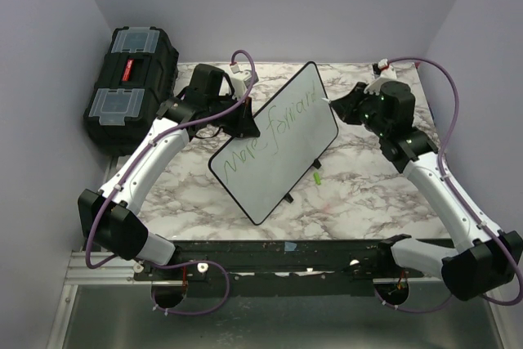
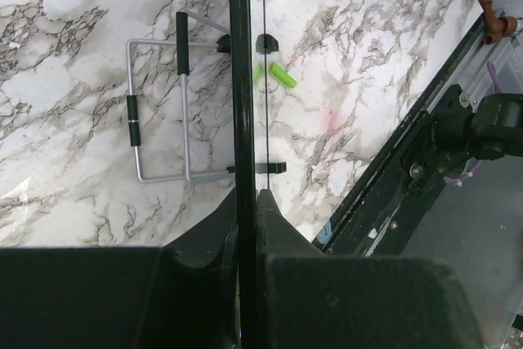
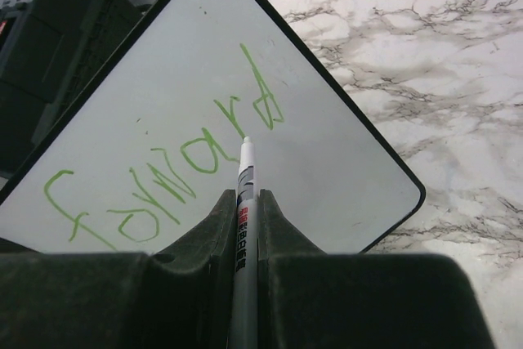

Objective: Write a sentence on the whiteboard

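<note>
The whiteboard stands tilted over the middle of the table. Green handwriting, the sentence, runs along it and reads "Move forward". My left gripper is shut on the board's left edge; the left wrist view shows the black rim edge-on between the closed jaws of the left gripper. My right gripper is shut on a white marker. In the right wrist view the marker's tip sits just below the "d" of "forward" on the whiteboard; touching or not, I cannot tell.
A black toolbox with clear lid compartments stands at the back left. A green marker cap lies on the marble table to the right of the board. A wire stand lies on the table behind the board. Purple walls close in on three sides.
</note>
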`<state>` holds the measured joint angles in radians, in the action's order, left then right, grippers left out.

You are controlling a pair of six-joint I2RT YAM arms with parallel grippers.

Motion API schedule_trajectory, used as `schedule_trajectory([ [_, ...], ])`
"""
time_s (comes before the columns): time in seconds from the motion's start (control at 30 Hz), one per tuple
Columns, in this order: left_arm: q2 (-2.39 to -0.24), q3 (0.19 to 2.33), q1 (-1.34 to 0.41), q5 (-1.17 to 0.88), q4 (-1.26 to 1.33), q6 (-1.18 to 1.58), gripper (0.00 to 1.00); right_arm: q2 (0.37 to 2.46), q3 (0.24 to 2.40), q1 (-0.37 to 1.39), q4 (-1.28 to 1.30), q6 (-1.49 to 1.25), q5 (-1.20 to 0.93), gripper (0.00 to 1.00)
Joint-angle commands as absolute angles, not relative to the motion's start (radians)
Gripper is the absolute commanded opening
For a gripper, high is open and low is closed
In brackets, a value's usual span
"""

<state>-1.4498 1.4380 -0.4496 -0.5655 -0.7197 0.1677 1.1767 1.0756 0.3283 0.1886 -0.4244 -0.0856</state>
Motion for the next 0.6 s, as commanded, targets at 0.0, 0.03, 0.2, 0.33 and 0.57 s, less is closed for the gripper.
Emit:
schedule_trajectory([
  [0.0, -1.494, 1.414, -0.477, -0.490, -0.746, 0.078, 0.00, 1.122, 1.079, 0.336, 0.264, -0.416, -0.076, 0.01],
  [0.03, -1.497, 1.414, -0.476, -0.481, -0.747, 0.081, 0.00, 1.113, 1.074, 0.336, 0.272, -0.419, -0.079, 0.01],
  [0.2, -1.521, 1.420, -0.463, -0.424, -0.756, 0.092, 0.00, 1.063, 1.043, 0.336, 0.289, -0.447, -0.110, 0.01],
  [0.33, -1.544, 1.431, -0.447, -0.379, -0.759, 0.091, 0.00, 1.030, 1.028, 0.336, 0.297, -0.466, -0.129, 0.01],
  [0.57, -1.588, 1.467, -0.418, -0.340, -0.767, 0.080, 0.00, 0.980, 1.012, 0.336, 0.318, -0.498, -0.178, 0.01],
])
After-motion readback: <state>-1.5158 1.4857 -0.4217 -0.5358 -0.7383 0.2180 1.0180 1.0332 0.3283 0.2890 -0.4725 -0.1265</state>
